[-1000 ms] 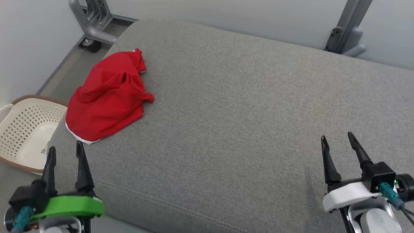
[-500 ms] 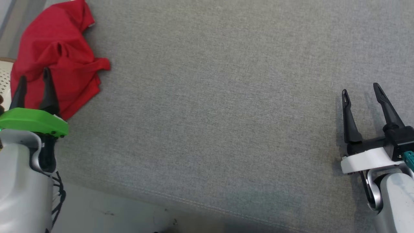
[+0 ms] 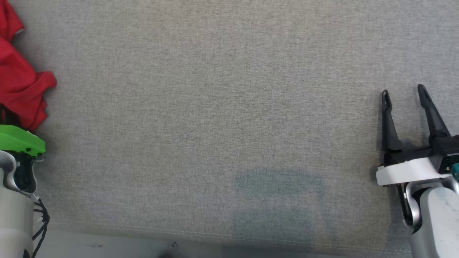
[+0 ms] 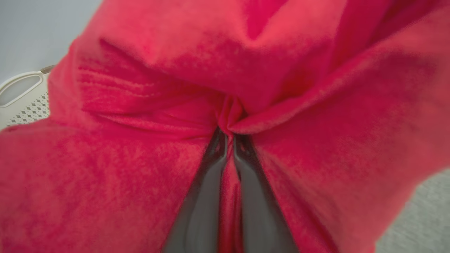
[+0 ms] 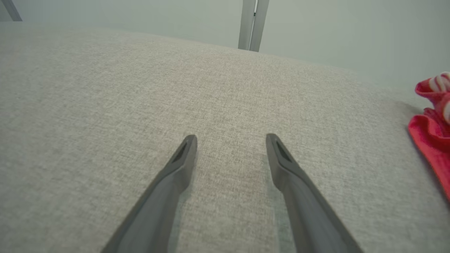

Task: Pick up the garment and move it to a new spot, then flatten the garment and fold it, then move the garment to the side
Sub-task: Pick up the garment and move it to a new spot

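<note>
While the left gripper (image 4: 229, 136) is buried in the red garment (image 4: 302, 73), its fingers (image 4: 202, 200) sit almost together with a thin fold of red cloth pinched between them, so they're clamped on the garment. Cloth bunches into a tight knot right at the fingertips and drapes down both sides of the fingers.

Head view: garment (image 3: 21, 89) lies crumpled at the left edge of the grey cushion (image 3: 222, 107), partly cut off by the frame. The left arm's green mount (image 3: 19, 139) is just in front of it, also at the cushion's left edge.

A white perforated basket (image 4: 21, 93) shows off the cushion's left side, behind the garment.

Right gripper (image 3: 403, 91) is over the cushion's right side, well apart from the garment. Its fingers (image 5: 165, 191) are spread wide with nothing between them, bare grey fabric underneath. Can't tell if the tips touch the cushion.

Right wrist view: another red cloth rests on the cushion, well clear of the right fingers, with some white-striped trim showing. A grey metal post (image 5: 253, 24) stands past the cushion's far edge.
</note>
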Available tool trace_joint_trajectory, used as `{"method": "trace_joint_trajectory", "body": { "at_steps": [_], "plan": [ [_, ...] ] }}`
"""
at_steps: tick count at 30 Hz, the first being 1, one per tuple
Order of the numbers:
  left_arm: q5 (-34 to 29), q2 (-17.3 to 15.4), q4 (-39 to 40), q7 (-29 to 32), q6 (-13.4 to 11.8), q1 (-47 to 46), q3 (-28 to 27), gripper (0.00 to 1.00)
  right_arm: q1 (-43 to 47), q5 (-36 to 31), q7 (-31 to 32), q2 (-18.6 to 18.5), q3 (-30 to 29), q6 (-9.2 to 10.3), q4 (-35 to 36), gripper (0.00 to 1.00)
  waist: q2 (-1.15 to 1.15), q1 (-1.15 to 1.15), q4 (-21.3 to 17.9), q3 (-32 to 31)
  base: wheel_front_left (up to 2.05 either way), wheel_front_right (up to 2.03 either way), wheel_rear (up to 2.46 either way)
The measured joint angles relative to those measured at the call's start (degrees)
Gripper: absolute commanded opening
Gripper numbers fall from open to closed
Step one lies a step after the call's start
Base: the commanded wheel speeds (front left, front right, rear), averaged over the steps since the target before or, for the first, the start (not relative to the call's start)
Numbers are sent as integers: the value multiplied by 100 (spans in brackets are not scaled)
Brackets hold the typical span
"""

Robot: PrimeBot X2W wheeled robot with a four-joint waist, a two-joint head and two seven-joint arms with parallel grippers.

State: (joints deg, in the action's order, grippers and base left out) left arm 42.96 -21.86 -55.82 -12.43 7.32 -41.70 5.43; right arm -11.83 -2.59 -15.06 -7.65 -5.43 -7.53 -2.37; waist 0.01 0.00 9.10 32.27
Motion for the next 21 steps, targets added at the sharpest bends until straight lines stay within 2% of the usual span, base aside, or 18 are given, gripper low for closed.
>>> {"method": "trace_joint_trajectory", "body": {
  "at_steps": [5, 8, 12, 18, 21],
  "plan": [
    [75, -49, 333, -181, 8, 147, 348, 0, 23, 69, 1, 127, 96, 0, -123, 100, 0, 0, -50, -211, 0, 0, 0],
    [59, -87, 844, -233, 9, 305, 603, 0, 38, 116, 0, 197, 164, -1, -213, 100, 0, 0, -41, -420, 0, 0, 0],
    [16, -118, 1768, -247, 16, 584, 814, 0, 105, 180, 1, 282, 241, -1, -326, 100, 0, 0, -30, -751, 0, 0, 0],
    [79, 13, 3274, -198, 5, 1045, 1088, 0, 298, 304, 0, 414, 243, -1, -452, 100, 0, 0, -100, -1270, 0, 0, 0],
    [32, 131, 4098, 37, -243, 1104, 1230, 0, 379, 381, 0, 455, 216, -1, -457, 100, 0, 0, -180, -1513, 0, 0, 0]
  ]
}}
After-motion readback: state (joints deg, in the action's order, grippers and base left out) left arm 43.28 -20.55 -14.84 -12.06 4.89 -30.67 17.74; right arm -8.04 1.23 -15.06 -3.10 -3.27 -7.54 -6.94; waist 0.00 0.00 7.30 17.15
